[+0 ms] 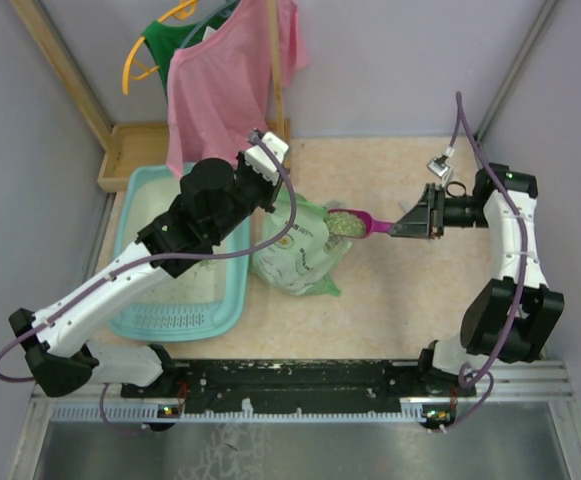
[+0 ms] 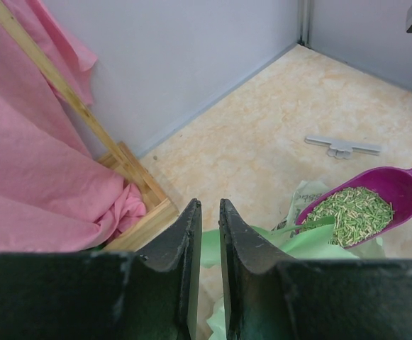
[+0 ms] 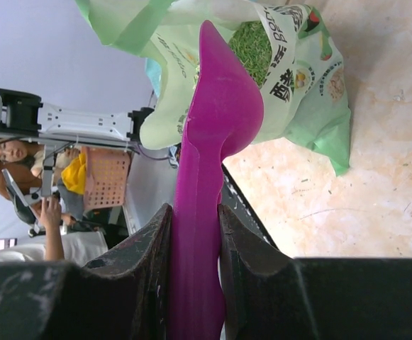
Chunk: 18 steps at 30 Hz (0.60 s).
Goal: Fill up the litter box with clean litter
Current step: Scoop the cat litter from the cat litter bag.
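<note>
The light-teal litter box (image 1: 232,288) lies at the left with its whitish base bare, and my left arm reaches across it. To its right stands the pale green bag (image 1: 295,262), its mouth open. My left gripper (image 2: 207,205) is at the bag's rim, jaws nearly together on the green film. My right gripper (image 3: 195,209) is shut on the handle of the magenta scoop (image 3: 220,106). The scoop's bowl (image 2: 354,212) hovers over the bag's mouth, heaped with clean litter (image 2: 351,211). More of the green granules (image 3: 252,46) show inside the bag.
A pink cloth (image 1: 225,80) hangs on a wooden pole above the box's far end. A wooden tray (image 1: 130,150) sits in the back left corner. A grey plastic clip (image 2: 342,146) lies on the beige floor to the right of the bag. Walls close in on three sides.
</note>
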### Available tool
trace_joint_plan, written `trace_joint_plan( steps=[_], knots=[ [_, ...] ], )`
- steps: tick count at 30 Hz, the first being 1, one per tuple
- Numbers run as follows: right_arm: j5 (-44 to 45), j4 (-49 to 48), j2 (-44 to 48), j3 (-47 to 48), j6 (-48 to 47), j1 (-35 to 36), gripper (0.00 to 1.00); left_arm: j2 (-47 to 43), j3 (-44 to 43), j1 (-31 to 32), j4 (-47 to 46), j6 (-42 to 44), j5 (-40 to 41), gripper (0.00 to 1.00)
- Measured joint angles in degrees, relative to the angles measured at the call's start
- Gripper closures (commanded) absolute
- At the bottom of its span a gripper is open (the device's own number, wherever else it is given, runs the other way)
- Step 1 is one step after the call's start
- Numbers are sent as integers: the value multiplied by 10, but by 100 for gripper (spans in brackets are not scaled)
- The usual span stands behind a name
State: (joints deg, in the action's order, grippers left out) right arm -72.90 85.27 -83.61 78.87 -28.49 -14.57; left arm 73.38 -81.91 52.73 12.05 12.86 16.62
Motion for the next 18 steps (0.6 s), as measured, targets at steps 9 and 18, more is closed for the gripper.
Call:
trace_joint_plan(
  steps=[9, 18],
  knots=[
    [-2, -45, 2, 0, 48, 32, 100, 0, 3, 0, -3, 0, -3, 78],
    [-36, -44, 2, 30, 61, 3, 100, -12, 20, 0, -5, -3, -1, 78]
  ],
)
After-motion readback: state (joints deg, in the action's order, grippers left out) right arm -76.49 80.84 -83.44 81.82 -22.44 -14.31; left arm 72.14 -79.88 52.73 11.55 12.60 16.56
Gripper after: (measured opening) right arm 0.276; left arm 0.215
